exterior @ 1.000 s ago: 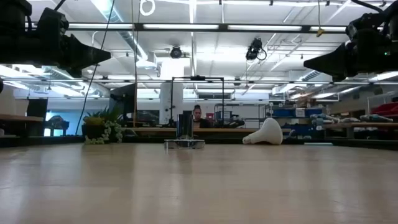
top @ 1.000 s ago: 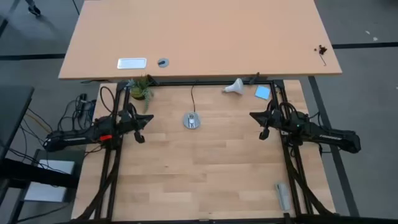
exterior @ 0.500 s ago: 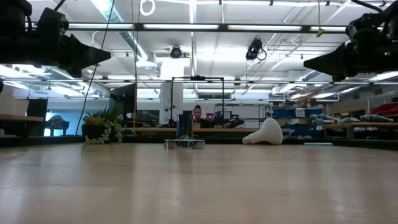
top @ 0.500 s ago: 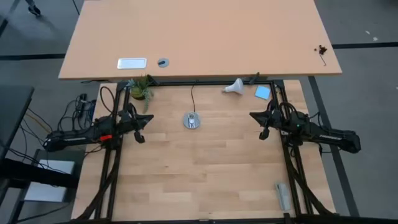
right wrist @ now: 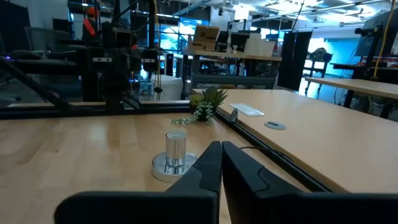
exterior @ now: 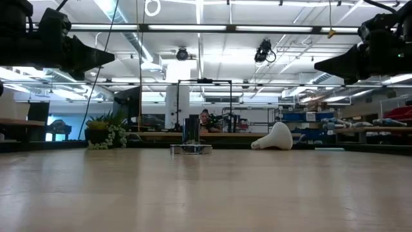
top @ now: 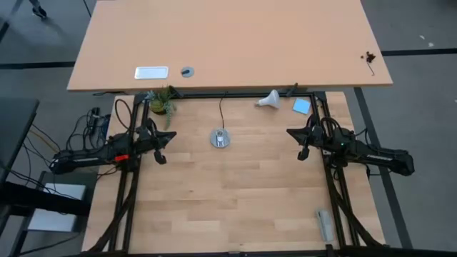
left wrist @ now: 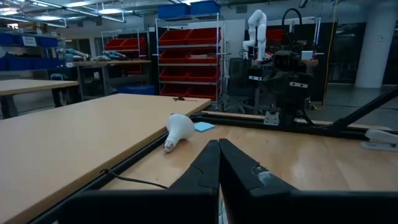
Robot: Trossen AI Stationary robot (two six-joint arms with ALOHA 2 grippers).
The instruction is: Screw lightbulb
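— Two arms, and neither is doing anything with the bulb. The left gripper (top: 163, 138) hangs off the table at nine o'clock, fingers pressed together on nothing; the right gripper (top: 295, 135) mirrors it at three o'clock, also closed and empty.

— Where's the bulb?

— The small white pear-shaped lightbulb (top: 268, 100) lies on its side at about one o'clock, near the far edge of the pale wooden slatted table (top: 235, 193), its narrow grey screw base pointing toward nine. A small light-blue square pad (top: 301, 106) lies just beside it, on its three o'clock side.

— And what does it screw into?

— The round silver socket disc with a short upright metal collar (top: 220, 139), near the table's middle, a black cord (top: 221, 111) running off toward twelve. Bulb and socket are well apart.

— So which step is this?

— I'd say the very start: nothing picked up. The right arm is nearer, so I'd expect it to open its fingers, reach toward the bulb's round globe, lift it, and stand it base-down over the collar. The bulb could roll when nudged.

— Anything you can't make out?

— Whether the collar is threaded inside; it's too small to tell. From table height both arms are cut off at the top corners, fingertips in frame. A small green potted plant (top: 161, 101) sits at eleven o'clock, and a greyish oblong thing (top: 325, 224) at five o'clock I can't identify. A person (exterior: 204, 118) shows far behind the socket, partly hidden.
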